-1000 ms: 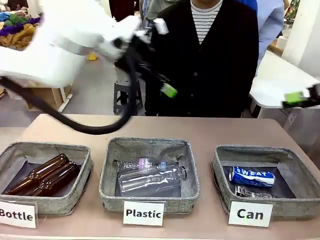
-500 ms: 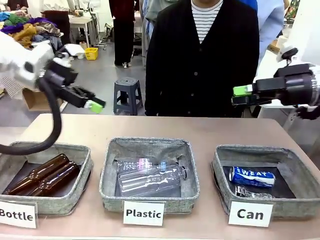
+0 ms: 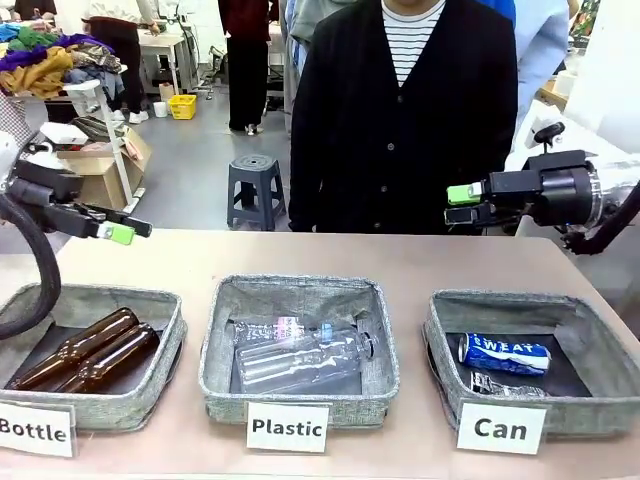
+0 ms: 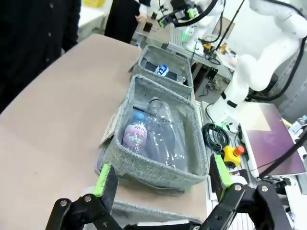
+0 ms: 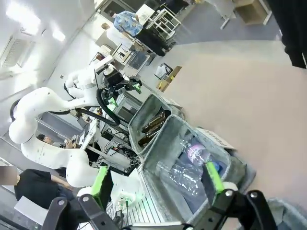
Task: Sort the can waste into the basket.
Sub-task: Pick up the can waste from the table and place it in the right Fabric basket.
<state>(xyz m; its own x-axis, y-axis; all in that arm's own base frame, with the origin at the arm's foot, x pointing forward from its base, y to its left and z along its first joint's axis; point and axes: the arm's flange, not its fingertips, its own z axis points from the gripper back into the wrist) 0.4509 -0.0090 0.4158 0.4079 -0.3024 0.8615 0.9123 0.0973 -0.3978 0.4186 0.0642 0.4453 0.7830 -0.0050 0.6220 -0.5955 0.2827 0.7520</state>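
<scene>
Two cans lie in the grey Can basket (image 3: 440, 325) at the right of the table: a blue "SWEAT" can (image 3: 503, 353) and, just in front of it, a silver-topped can (image 3: 505, 385). In the left wrist view that basket (image 4: 144, 56) sits far off with the blue can (image 4: 162, 70) inside. My left gripper (image 3: 130, 230) hovers open and empty above the far left of the table; its fingers (image 4: 103, 178) stand wide apart. My right gripper (image 3: 458, 205) hangs open and empty behind and above the Can basket, with its green pads (image 5: 213, 176) spread.
A Plastic bin (image 3: 215, 340) with clear bottles (image 3: 300, 355) stands in the middle. A Bottle bin (image 3: 160, 310) at left holds brown glass bottles (image 3: 85, 350). White labels stand along the front edge. A person in a dark cardigan (image 3: 400, 130) stands at the far side.
My left arm swung from the middle out to the left and came lower. My right gripper came in from the right edge toward the centre. Both stayed open; the cans did not move.
</scene>
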